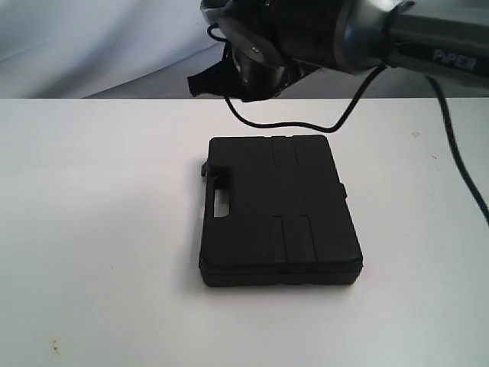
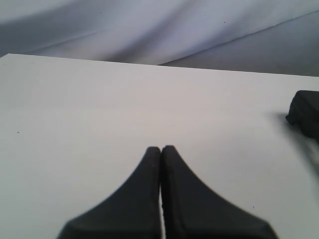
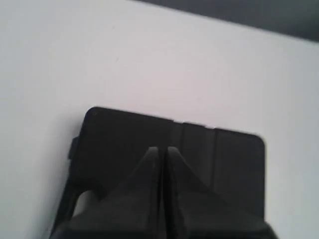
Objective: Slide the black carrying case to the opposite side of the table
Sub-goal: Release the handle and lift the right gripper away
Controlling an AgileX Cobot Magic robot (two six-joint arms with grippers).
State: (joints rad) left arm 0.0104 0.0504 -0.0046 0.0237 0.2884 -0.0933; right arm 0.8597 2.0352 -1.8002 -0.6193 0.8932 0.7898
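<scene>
White table [image 1: 92,267] fills the foreground. At its middle the black case [image 1: 279,214] lies flat, its lid ribbed and a handle slot on its left edge in the exterior view. Above, the right arm [image 1: 397,34] is cropped and reads "PiPER". Over the case the right gripper [image 3: 160,149] is clenched on nothing. The left gripper [image 2: 161,148] is likewise clenched, well apart from the case.

with the black case [image 1: 279,210] as dial centre in the exterior view, the table [image 1: 99,229] lies bare from 5 round through 9 to 10 o'clock. at 12 a looped cable [image 1: 290,125] sags just behind the case, under the right arm [image 1: 344,30] spanning 12 to 2. a hanging cable [image 1: 458,160] drops past 3, well apart.
</scene>
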